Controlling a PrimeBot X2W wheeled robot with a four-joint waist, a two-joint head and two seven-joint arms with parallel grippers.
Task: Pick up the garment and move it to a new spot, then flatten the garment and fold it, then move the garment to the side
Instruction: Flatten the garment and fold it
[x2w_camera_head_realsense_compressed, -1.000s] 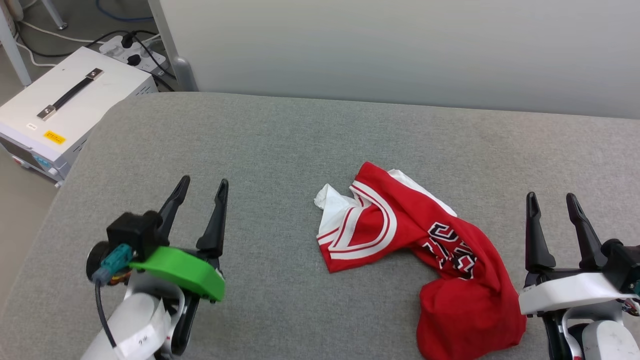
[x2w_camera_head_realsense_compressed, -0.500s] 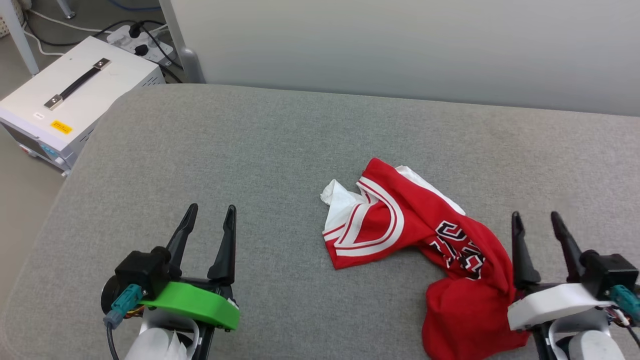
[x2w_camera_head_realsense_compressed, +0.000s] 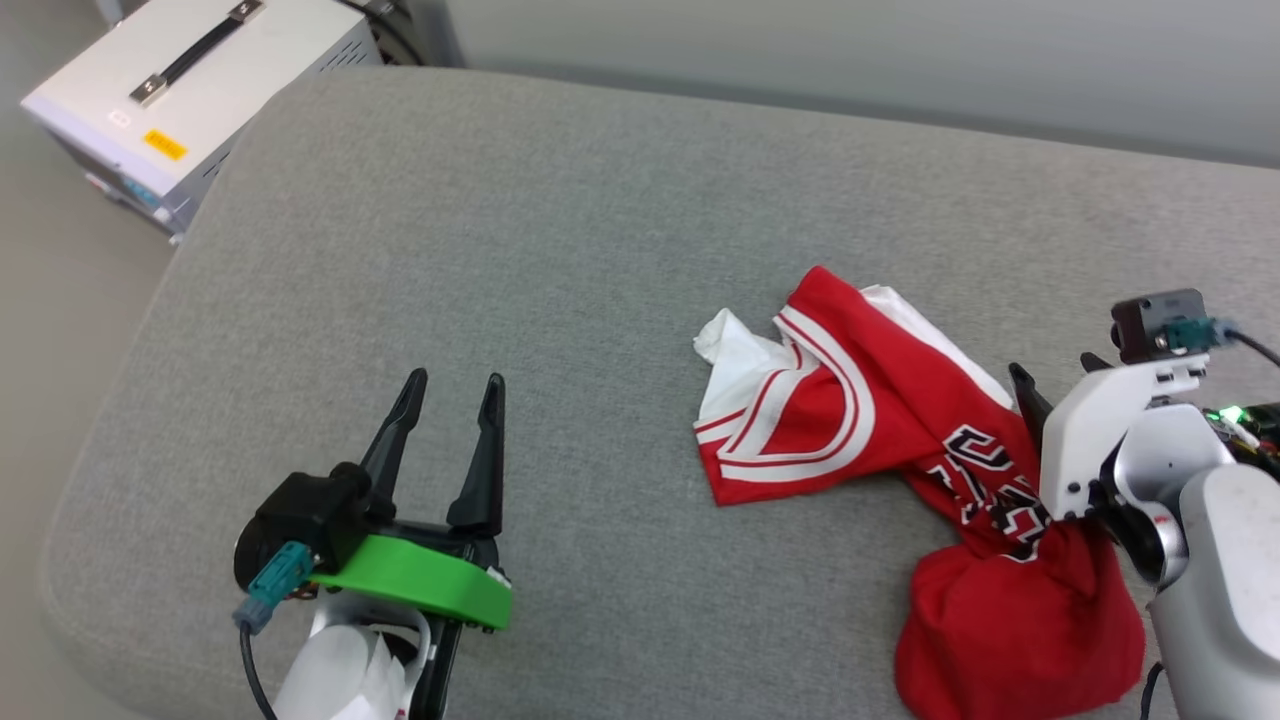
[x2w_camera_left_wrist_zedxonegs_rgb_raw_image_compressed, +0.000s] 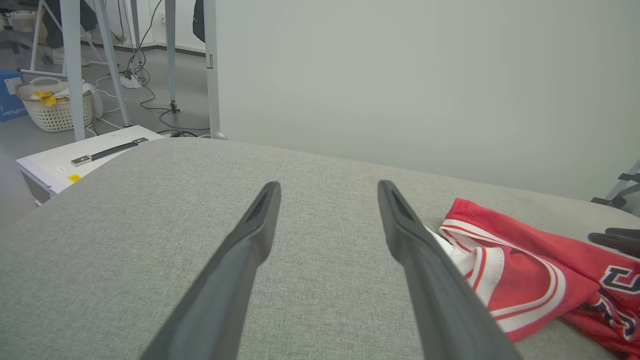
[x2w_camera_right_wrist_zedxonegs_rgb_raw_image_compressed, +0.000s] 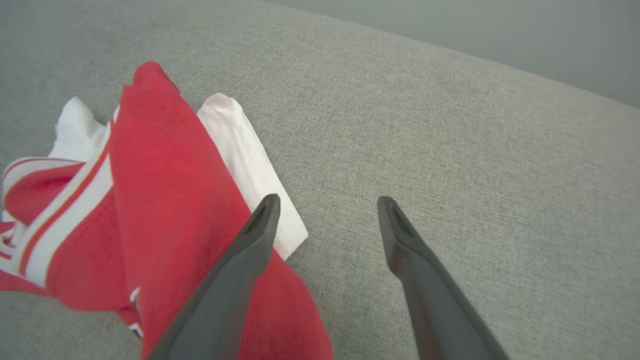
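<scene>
The right claw (x2w_camera_right_wrist_zedxonegs_rgb_raw_image_compressed: 327, 202) has advanced over the garment (x2w_camera_head_realsense_compressed: 850, 425), open and empty; the left claw (x2w_camera_head_realsense_compressed: 454, 378) waits open. Grasp pending.

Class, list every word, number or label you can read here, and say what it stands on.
The garment's lettering: black, white-outlined, crumpled, no whole word readable.
The white case's yellow sticker: too small to read.
The blue box's print: blurred and cut off.
</scene>
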